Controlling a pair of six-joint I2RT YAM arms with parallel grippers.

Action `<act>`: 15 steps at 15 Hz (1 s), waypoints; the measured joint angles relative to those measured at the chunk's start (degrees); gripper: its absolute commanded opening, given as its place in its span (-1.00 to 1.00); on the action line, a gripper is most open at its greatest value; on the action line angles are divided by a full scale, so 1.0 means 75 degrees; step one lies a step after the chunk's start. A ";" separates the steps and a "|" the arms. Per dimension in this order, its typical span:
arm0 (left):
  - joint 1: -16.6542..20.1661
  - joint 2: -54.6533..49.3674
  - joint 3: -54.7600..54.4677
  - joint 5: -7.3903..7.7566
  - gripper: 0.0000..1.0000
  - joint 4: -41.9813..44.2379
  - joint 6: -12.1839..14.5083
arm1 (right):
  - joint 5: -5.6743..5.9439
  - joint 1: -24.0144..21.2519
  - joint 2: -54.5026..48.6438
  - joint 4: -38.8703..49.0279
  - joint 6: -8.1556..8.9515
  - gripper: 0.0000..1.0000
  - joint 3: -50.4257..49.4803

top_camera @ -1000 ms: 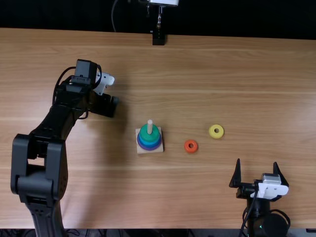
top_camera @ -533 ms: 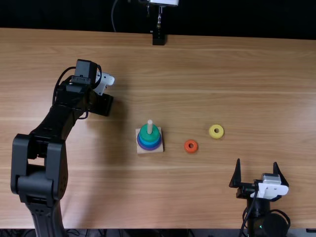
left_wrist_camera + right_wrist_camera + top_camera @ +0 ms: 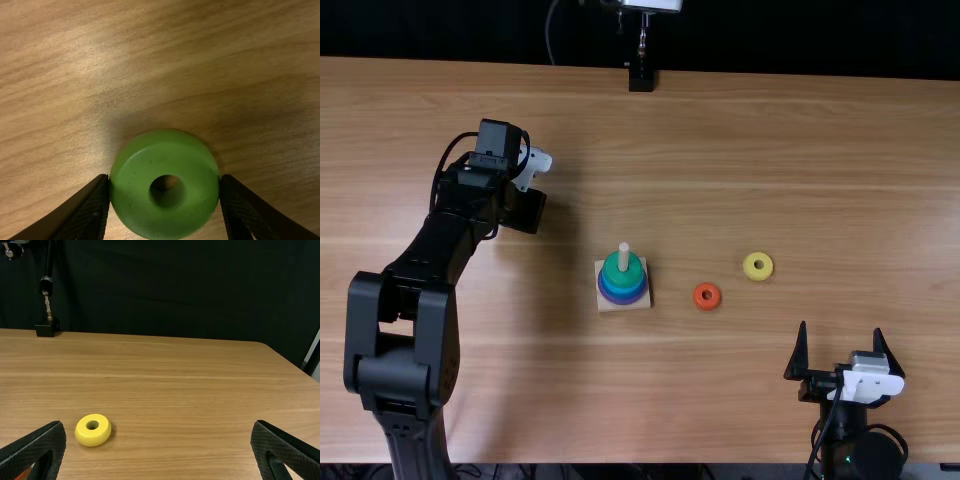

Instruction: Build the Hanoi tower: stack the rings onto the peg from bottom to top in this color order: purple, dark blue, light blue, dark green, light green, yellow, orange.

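Left tool (image 3: 532, 213), upper left of the top view, was closed on the light green ring (image 3: 127, 200). Right tool (image 3: 841, 334), lower right, was wide open, empty. Peg (image 3: 623, 254) stood near centre; orange ring (image 3: 698, 297) lay rightward.

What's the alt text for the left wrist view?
Light green ring pinched between the two black fingers of the left gripper, one on each side, its center hole facing the camera. Brown wood-grain tabletop fills the background.
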 measured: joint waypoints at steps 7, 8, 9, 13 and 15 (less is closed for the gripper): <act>-0.0525 -0.2066 0.0000 -0.0219 -1.00 -0.1346 -0.0061 | 0.0000 0.0000 0.0000 0.0006 -0.0003 1.00 0.0000; -0.0697 -0.2375 0.0000 -0.0216 -1.00 -0.1507 -0.0210 | 0.0000 0.0000 0.0000 0.0006 -0.0003 1.00 0.0000; -0.0822 -0.2605 0.0000 -0.0213 -1.00 -0.1606 -0.0402 | 0.0000 0.0000 0.0000 0.0006 -0.0003 1.00 0.0000; -0.1463 -0.3229 0.0006 -0.0204 -1.00 -0.2235 -0.1166 | 0.0000 -0.0003 0.0000 0.0000 0.0000 1.00 0.0000; -0.1807 -0.3241 0.0154 -0.0207 -1.00 -0.2486 -0.1486 | -0.0003 0.0000 0.0000 0.0000 0.0000 1.00 0.0000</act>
